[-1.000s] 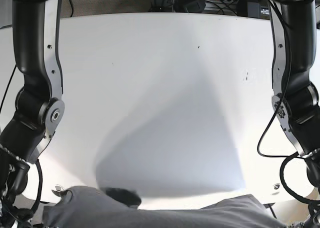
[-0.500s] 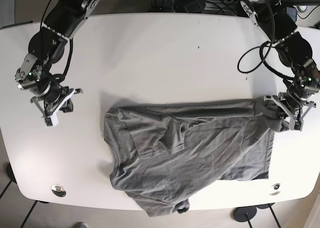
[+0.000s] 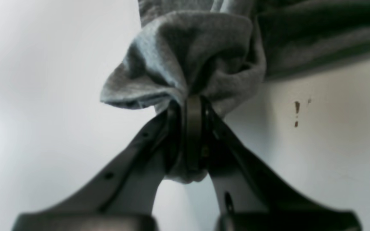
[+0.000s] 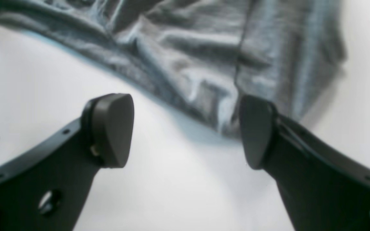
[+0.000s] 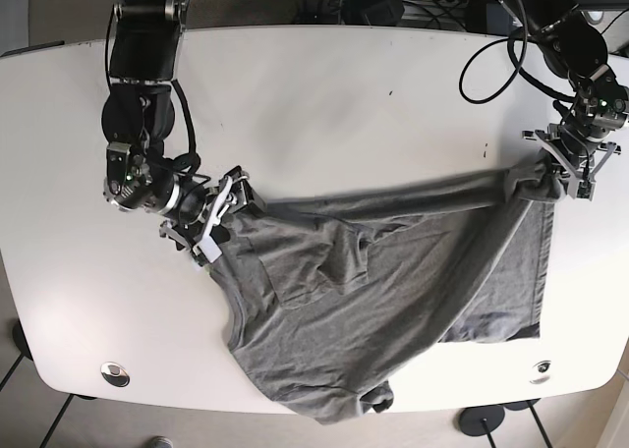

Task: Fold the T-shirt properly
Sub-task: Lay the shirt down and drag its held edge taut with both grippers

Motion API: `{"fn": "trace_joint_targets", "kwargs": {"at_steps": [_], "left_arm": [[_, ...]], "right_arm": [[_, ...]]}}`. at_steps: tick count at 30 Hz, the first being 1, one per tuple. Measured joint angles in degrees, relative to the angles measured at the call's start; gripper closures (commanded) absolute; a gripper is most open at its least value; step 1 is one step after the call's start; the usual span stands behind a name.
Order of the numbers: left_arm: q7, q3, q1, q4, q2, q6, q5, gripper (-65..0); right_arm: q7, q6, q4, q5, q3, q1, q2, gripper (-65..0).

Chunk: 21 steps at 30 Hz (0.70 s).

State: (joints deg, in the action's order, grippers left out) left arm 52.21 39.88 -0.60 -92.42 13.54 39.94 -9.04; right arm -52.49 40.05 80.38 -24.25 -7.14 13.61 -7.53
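While the left pincer point(image 5: 570, 178) is clenched on a bunched T-shirt point(image 5: 393, 291) corner, the right pincer point(image 4: 185, 134) gapes released, cloth edge lying just ahead.

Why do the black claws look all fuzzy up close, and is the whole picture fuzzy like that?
In the left wrist view the left gripper and its bunch of T-shirt sit too near the lens, so both blur. In the right wrist view the right gripper is soft too, with the cloth smeared. The base view is sharper: the table looks clear, though its edges bow.
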Motion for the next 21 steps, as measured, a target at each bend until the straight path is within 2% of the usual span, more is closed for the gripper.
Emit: {"fn": "trace_joint_targets", "kwargs": {"at_steps": [2,5,7,8,11,13,18,21], "left_arm": [[-0.83,-0.02,-0.46,-0.74,0.0,0.0,-0.09,0.0],[-0.57,0.07,-1.66,-2.34,0.0,0.02,-0.04,0.0],[-0.61,0.04,-1.57,-2.54,0.0,0.02,-0.07,0.0],[-0.61,0.04,-1.57,-2.67,0.0,0.02,-0.07,0.0],[-0.59,0.07,-1.57,-2.71,0.0,0.02,-0.07,0.0],[-0.61,0.07,-1.46,-2.71,0.02,0.02,-0.04,0.0],[-0.61,0.04,-1.42,-2.73,0.0,0.02,-0.07,0.0],[-0.59,0.04,-1.44,-2.73,0.02,0.02,-0.07,0.0]], "right_arm": [[0.04,-0.15,-5.62,0.04,-0.22,2.95,-0.11,-48.8],[5.31,-0.39,-12.07,0.28,-0.13,4.17,-0.59,-48.8],[6.03,-0.39,-14.62,0.37,-0.09,3.72,-0.57,-45.3],[6.08,-0.39,-15.41,0.42,-0.09,3.58,-0.57,-40.4],[7.58,-0.42,-17.79,0.44,-0.11,3.48,-0.59,-17.0],[8.55,-0.44,-18.58,0.42,-0.11,3.43,-0.57,-4.8],[8.96,-0.44,-18.16,0.13,-0.55,2.84,-0.61,-1.4],[7.19,-0.33,-8.13,-0.61,-5.38,-1.55,-1.44,-1.4]]}}
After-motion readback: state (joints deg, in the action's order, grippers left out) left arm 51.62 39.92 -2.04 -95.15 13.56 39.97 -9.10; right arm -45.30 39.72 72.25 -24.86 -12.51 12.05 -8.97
